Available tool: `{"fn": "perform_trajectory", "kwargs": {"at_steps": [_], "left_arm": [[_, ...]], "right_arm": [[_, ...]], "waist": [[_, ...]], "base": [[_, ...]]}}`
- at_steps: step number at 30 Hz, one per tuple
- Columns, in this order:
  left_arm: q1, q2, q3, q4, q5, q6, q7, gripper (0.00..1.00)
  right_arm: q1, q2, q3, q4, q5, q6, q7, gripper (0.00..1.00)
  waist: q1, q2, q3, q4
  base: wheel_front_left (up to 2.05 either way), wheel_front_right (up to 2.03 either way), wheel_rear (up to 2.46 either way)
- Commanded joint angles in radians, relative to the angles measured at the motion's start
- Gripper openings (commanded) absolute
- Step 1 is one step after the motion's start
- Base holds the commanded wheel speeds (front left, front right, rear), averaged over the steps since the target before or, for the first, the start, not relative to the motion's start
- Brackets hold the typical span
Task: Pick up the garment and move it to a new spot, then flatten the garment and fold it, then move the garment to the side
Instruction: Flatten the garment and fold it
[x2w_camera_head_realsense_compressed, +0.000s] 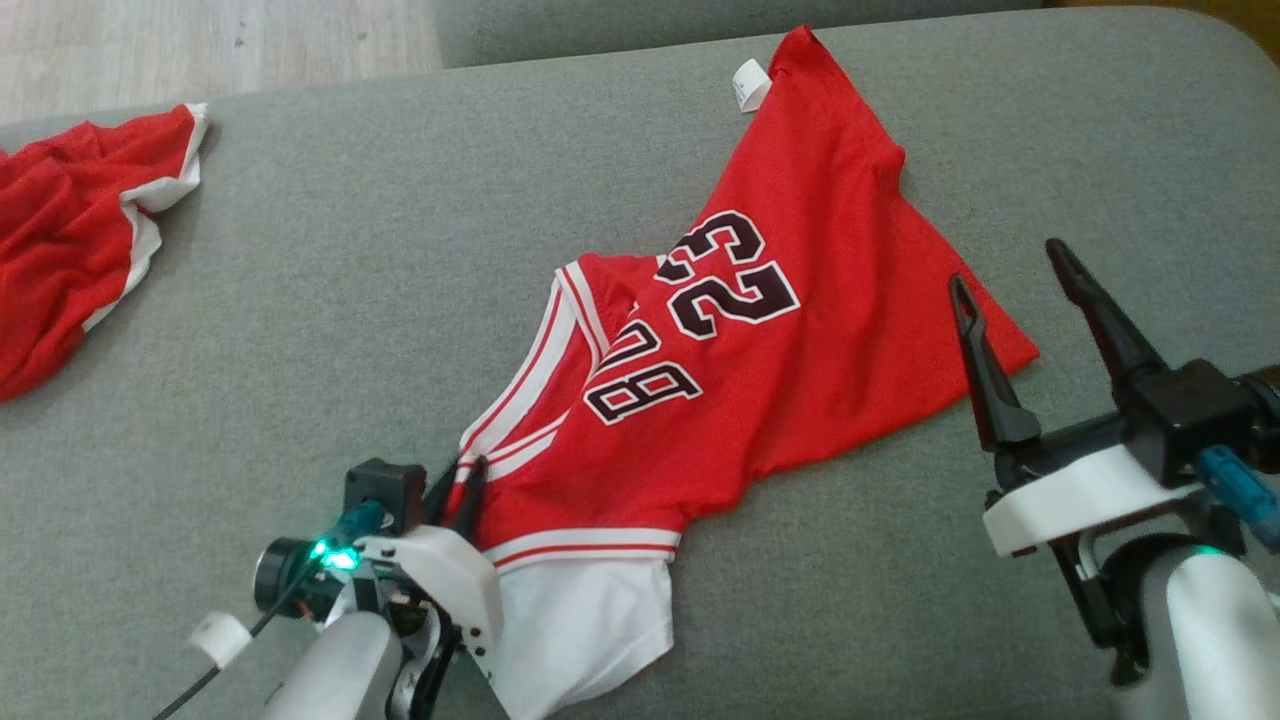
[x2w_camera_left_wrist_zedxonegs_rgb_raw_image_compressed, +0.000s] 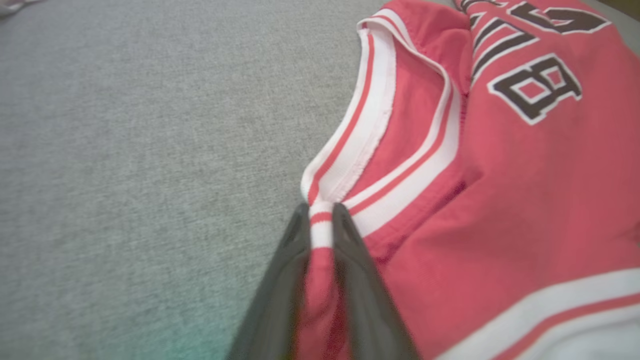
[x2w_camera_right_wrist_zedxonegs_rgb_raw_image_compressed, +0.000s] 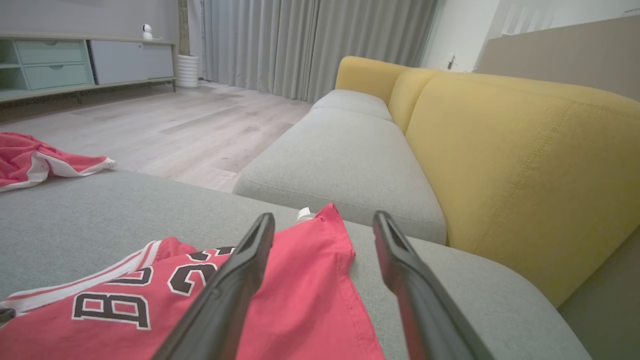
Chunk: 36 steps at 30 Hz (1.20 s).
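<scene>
A second red garment (x2w_camera_head_realsense_compressed: 70, 250) with white trim is seen crumpled at the far left edge of the grey cushion (x2w_camera_head_realsense_compressed: 330, 250), well apart from the jersey, with pale wood floor (x2w_camera_head_realsense_compressed: 200, 40) beyond it. At the near left, the left claw (x2w_camera_head_realsense_compressed: 465, 472) is clenched on the jersey (x2w_camera_head_realsense_compressed: 800, 380). Its dark fingers (x2w_camera_left_wrist_zedxonegs_rgb_raw_image_compressed: 362, 280) are pinched on the white-and-red striped trim of an opening, and a fold of red cloth is caught between them. The jersey is spread across the middle of the cushion, number 23 and black lettering facing up. A white panel lies at its near end and a white tag (x2w_camera_head_realsense_compressed: 751, 85) is turned up at its far corner. Bare cushion is left between the two garments. At the right, the right claw (x2w_camera_head_realsense_compressed: 1008, 265) is held wide open over the jersey's right edge with nothing gripped; contact with the cloth cannot be made out. More bare cushion is left to its right. Farther right, a yellow backrest (x2w_camera_right_wrist_zedxonegs_rgb_raw_image_compressed: 500, 150) borders the seat, and another grey seat cushion (x2w_camera_right_wrist_zedxonegs_rgb_raw_image_compressed: 345, 165) lies past the jersey's far corner.
</scene>
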Motion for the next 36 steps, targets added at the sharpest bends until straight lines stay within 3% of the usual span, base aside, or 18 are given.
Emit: {"fn": "perform_trajectory", "kwargs": {"at_steps": [1,11,19,20,21,30,36], "left_arm": [[-0.028,0.016,0.019,-0.015,0.001,0.0,0.001,0.0],[-0.173,0.045,0.061,-0.068,0.041,0.036,-0.098,0.0],[-0.337,0.095,0.094,-0.006,0.06,0.03,-0.119,0.0],[-0.347,0.097,0.094,0.006,0.06,0.026,-0.118,0.07],[-0.356,0.091,0.105,0.013,0.044,0.019,-0.139,1.0],[-0.23,0.06,0.115,-0.049,0.008,0.012,-0.304,1.0],[-0.078,0.027,0.108,-0.139,-0.013,0.038,-0.348,1.0]], "right_arm": [[-0.008,0.008,0.01,-0.05,0.004,-0.001,0.002,1.0],[0.002,0.041,-0.034,-0.09,-0.007,-0.001,-0.011,1.0],[-0.015,0.067,-0.076,-0.04,-0.007,-0.001,-0.061,1.0],[-0.017,0.071,-0.084,-0.031,-0.003,-0.001,-0.07,1.0],[-0.019,0.076,-0.094,-0.018,0.0,-0.001,-0.085,1.0],[0.01,0.082,-0.125,0.019,0.022,-0.001,-0.106,1.0],[0.04,0.082,-0.137,0.037,0.047,-0.001,-0.109,1.0]], "waist": [[0.0,-0.0001,0.002,0.0],[0.0,-0.0001,0.055,-0.013],[0.0,-0.0001,0.086,-0.031],[0.0,-0.0001,0.086,-0.034],[0.0,-0.0001,0.083,-0.036],[0.0,-0.0001,0.017,0.0],[0.0,-0.0001,-0.04,0.042]], "base": [[0.0,0.0,0.0],[0.0,0.0,0.0],[0.0,0.0,0.0],[0.0,0.0,0.0],[0.0,0.0,0.0],[0.0,0.0,0.0],[0.0,0.0,0.0]]}}
